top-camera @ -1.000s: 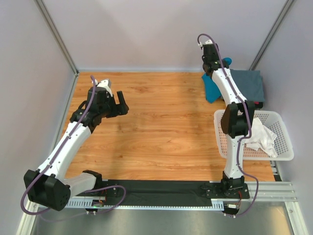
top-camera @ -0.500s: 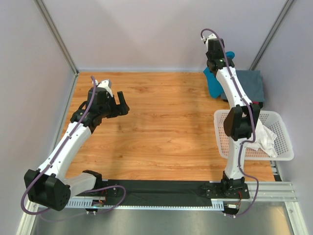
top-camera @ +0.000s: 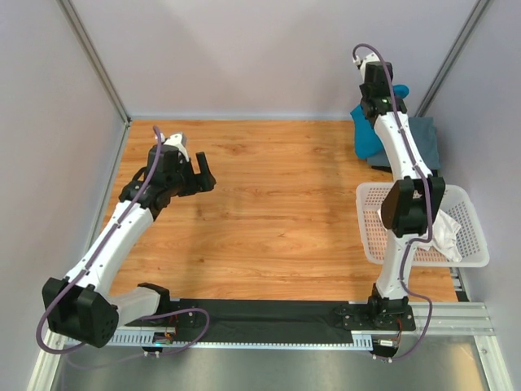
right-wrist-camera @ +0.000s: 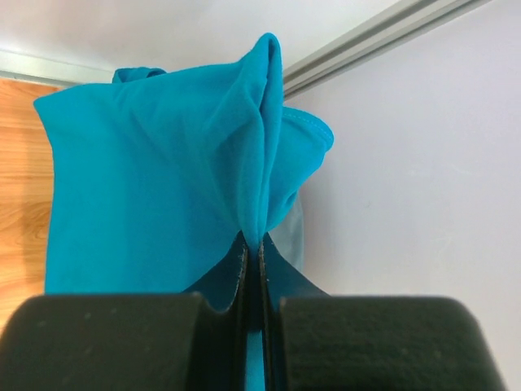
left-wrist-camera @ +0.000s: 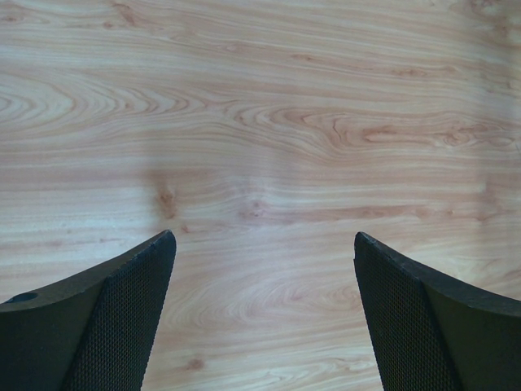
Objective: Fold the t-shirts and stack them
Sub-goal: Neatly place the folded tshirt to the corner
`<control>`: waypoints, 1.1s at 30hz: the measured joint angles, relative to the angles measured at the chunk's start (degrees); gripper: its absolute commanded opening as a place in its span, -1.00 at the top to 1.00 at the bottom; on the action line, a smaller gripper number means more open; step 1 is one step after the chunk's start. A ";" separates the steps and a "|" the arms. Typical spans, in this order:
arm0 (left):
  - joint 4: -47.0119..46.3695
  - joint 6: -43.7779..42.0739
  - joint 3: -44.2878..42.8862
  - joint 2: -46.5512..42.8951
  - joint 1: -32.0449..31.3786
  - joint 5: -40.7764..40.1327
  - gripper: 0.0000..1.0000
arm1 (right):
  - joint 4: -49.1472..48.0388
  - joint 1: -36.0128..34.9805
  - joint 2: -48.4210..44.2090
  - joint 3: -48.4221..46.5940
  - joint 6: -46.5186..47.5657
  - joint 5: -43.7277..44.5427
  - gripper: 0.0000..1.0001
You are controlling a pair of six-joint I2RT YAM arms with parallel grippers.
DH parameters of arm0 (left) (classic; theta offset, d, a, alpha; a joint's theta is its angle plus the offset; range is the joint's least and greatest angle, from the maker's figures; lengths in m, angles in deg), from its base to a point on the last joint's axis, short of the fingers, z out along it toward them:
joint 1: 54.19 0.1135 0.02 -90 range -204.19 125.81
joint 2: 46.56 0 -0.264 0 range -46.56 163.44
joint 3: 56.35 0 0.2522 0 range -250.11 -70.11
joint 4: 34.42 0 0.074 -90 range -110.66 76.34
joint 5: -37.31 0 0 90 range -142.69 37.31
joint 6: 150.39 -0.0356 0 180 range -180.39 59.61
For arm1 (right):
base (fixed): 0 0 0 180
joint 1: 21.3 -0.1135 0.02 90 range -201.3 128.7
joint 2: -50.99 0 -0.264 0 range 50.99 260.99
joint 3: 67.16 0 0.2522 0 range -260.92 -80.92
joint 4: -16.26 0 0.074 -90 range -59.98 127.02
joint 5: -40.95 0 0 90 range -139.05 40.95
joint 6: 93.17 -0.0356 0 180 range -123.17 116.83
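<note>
A light-grained wooden table (top-camera: pixel 277 212) spreads under both arms. At its right edge stands a white plastic lattice basket (top-camera: pixel 423 262) with a crumpled white cloth t-shirt (top-camera: pixel 448 232) inside. Beyond the basket, in the far right corner, a slate grey t-shirt (top-camera: pixel 423 138) lies flat. A bright teal-blue t-shirt (right-wrist-camera: pixel 146 179) hangs lifted at its left edge, a fold of it clamped tight between the right gripper's (right-wrist-camera: pixel 252 248) jaws. The left gripper (left-wrist-camera: pixel 264 244) hovers over bare wood, jaws spread wide.

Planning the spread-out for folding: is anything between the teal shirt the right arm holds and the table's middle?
Nothing visible. The right arm's fingers pinch the teal shirt at the far right; the table toward the middle is bare wood. The basket sits nearer, off that path.
</note>
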 measured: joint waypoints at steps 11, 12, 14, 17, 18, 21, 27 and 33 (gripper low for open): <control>0.55 1.03 -0.13 3.76 0.07 -0.02 -0.91 | -1.99 8.26 -0.94 6.67 0.02 -5.51 1.00; 0.85 1.29 -0.26 4.15 0.07 0.00 -0.91 | -2.01 9.53 -0.94 6.78 0.00 -6.14 0.99; 1.51 1.86 -0.72 4.85 0.07 0.02 -0.91 | -2.08 11.65 -0.92 6.80 -0.04 -7.54 1.00; 2.34 2.75 -2.03 6.14 0.11 0.13 -0.90 | -2.34 15.06 -0.55 6.49 -0.04 -10.12 1.00; 2.64 3.02 -2.69 6.75 0.11 0.22 -0.89 | -2.36 15.98 0.07 5.88 -0.04 -10.75 0.99; 3.61 3.78 -4.83 8.85 0.11 1.03 -0.86 | -2.86 17.84 3.04 3.10 -0.04 -11.89 0.99; 4.87 5.35 -7.02 11.78 0.11 2.51 -0.85 | -3.82 18.62 10.08 1.16 -0.22 -12.41 0.27; 5.70 5.99 -7.13 11.82 0.11 2.56 -0.85 | -3.78 18.73 13.35 0.83 -0.63 -7.78 -0.64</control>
